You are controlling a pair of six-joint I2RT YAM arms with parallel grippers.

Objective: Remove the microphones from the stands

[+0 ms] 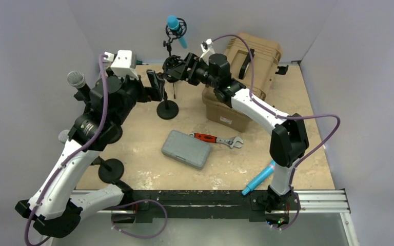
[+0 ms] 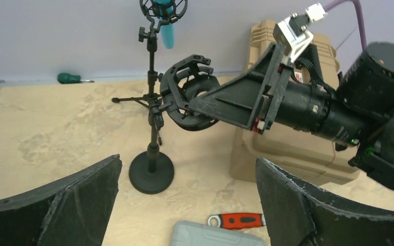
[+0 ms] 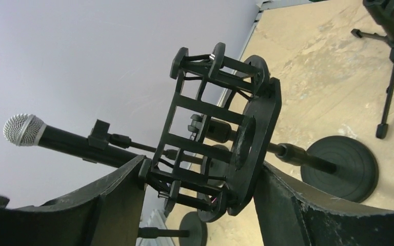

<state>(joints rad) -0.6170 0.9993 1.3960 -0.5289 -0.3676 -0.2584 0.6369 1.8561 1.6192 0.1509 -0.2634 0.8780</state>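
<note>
Microphone in blue (image 1: 175, 25) sits clipped in a spider cradle at the top of the tripod stand (image 1: 168, 49) at the back of the table (image 1: 292, 102), nose tilted up and to the left; from the left wrist we see it (image 2: 166, 32) above that stand's thin pole (image 2: 151, 66). We count 3 more: a silver-headed microphone (image 1: 76, 79) on its own stand at the far left, lying nearly level in the right wrist view (image 3: 24, 129), a second silver-headed one at the left, and a second blue one (image 1: 259, 179) lying flat on the table near the right arm's base.

The right gripper (image 1: 178, 69) has its 2 fingers opening at the sides of an empty shock mount (image 3: 215, 133), the black cage between them. That shock mount (image 2: 187, 92) tops the round-based stand (image 1: 167, 109), which stands just in front of the tripod.

The left gripper (image 2: 189, 160) is spread wide with nothing between its fingers, and it hangs just left of the round-based stand (image 2: 152, 171), facing it.

Behind the right arm we see a tan case (image 1: 254, 54). A grey case (image 1: 186, 148) lies mid-table, with a red-handled wrench (image 1: 216, 139) just beside it on the right. A green screwdriver (image 2: 72, 78) lies by the back wall.
</note>
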